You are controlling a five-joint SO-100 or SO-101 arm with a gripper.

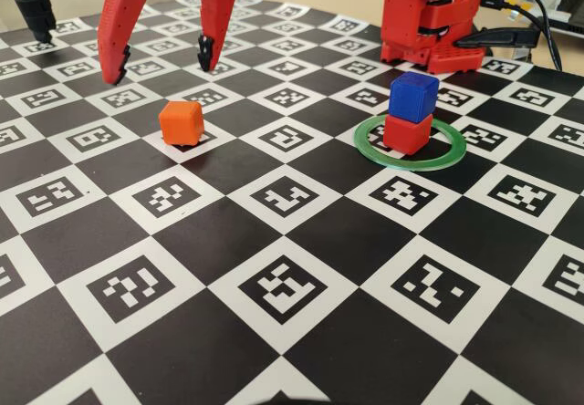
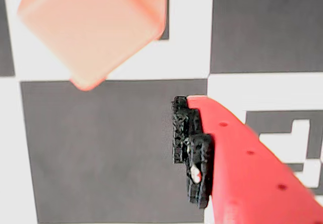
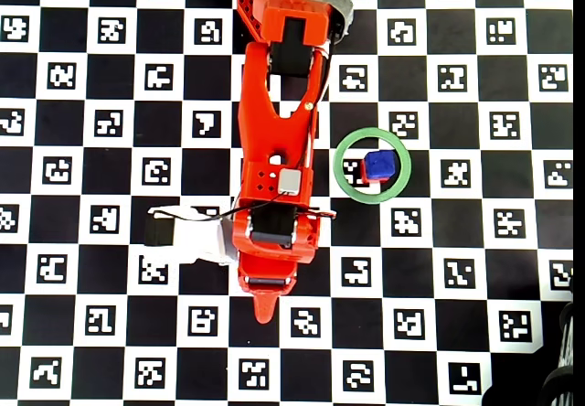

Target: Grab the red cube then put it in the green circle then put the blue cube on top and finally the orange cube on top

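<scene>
The red two-finger gripper [image 1: 162,61] is being held spread and empty behind the small matte orange cube [image 1: 181,122], for stacking on the blue cube [image 1: 413,96] topping the red cube [image 1: 407,133] inside the thin green ring [image 1: 410,142].

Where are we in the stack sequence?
Done: red cube sits inside the green circle with the blue cube on top. In hand: nothing; the gripper hangs open above the board just behind the orange cube. Left: grasp the orange cube and place it on blue.
</scene>
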